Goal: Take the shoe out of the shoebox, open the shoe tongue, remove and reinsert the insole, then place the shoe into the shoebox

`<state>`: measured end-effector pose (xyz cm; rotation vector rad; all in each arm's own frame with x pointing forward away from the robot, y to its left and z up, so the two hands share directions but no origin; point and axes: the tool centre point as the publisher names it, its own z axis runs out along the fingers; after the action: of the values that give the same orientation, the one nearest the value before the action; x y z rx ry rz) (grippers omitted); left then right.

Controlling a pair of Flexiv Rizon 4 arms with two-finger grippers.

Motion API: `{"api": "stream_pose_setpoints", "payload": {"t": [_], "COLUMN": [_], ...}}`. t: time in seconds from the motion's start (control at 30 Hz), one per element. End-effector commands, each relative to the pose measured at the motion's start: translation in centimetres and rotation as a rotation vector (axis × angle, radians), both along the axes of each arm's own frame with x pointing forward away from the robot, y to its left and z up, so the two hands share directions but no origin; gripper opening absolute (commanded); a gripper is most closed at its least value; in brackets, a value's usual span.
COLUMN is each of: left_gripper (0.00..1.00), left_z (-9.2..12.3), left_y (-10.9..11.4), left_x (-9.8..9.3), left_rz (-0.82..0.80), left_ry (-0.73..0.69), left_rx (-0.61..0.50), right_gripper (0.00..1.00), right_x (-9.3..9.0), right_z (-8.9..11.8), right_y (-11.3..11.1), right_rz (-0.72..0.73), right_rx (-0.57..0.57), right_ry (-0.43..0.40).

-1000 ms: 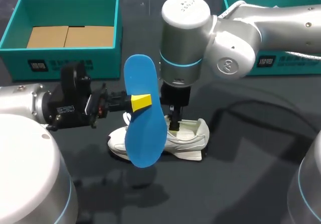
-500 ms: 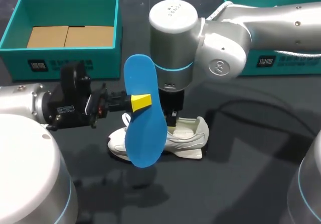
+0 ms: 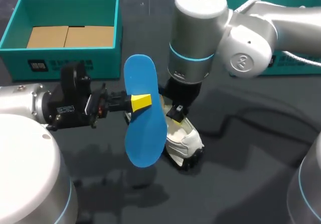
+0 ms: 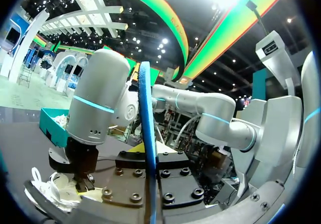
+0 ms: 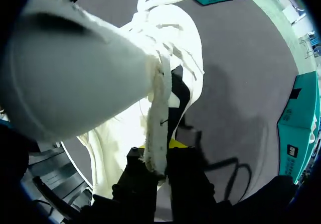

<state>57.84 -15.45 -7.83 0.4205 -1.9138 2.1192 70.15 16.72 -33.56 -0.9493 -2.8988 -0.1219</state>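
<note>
2 grasps: left gripper (image 3: 139,102), insole (image 3: 146,136); right gripper (image 3: 175,117), shoe (image 3: 186,139)

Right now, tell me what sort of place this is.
Probably a robot test bench for shoe handling: a dark table with teal shoeboxes, the left arm holding a blue insole, the right arm gripping a white shoe.

In the head view, the front of the white lace-up shoe (image 3: 183,139) is hidden behind the flat blue insole (image 3: 145,133), as is the far finger of the left gripper (image 3: 141,101). The teal cardboard shoebox (image 3: 293,66) is partly covered by the right arm (image 3: 246,38).
</note>
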Motion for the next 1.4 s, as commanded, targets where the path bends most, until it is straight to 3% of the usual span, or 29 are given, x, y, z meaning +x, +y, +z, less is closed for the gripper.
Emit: {"api": "stream_pose_setpoints", "payload": {"t": [0.03,0.37,0.57,0.83,1.17,1.4], "left_gripper": [0.00,0.00,0.00,0.00,0.00,0.00], "left_z": [-0.1,-0.1,-0.1,-0.1,-0.1,-0.1], "left_y": [-0.1,-0.1,-0.1,-0.1,-0.1,-0.1], "left_x": [-0.1,-0.1,-0.1,-0.1,-0.1,-0.1], "left_rz": [0.003,0.003,0.003,0.003,0.003,0.003], "left_ry": [0.000,0.000,0.000,0.000,0.000,0.000], "left_rx": [-0.002,-0.002,-0.002,-0.002,-0.002,-0.002], "right_gripper": [0.00,0.00,0.00,0.00,0.00,0.00], "right_x": [-0.3,-0.3,-1.1,-2.4,-2.7,-2.3], "right_z": [0.2,0.2,-0.6,-0.8,-1.5,-2.0], "right_y": [-1.4,-1.4,-1.2,-0.2,-0.5,-1.2], "right_rz": [-0.075,-0.075,-0.432,-0.655,-0.767,-0.741], "right_rx": [0.084,0.084,0.094,0.107,0.131,0.139], "right_ry": [-0.011,-0.011,0.060,0.022,-0.008,0.010]}}
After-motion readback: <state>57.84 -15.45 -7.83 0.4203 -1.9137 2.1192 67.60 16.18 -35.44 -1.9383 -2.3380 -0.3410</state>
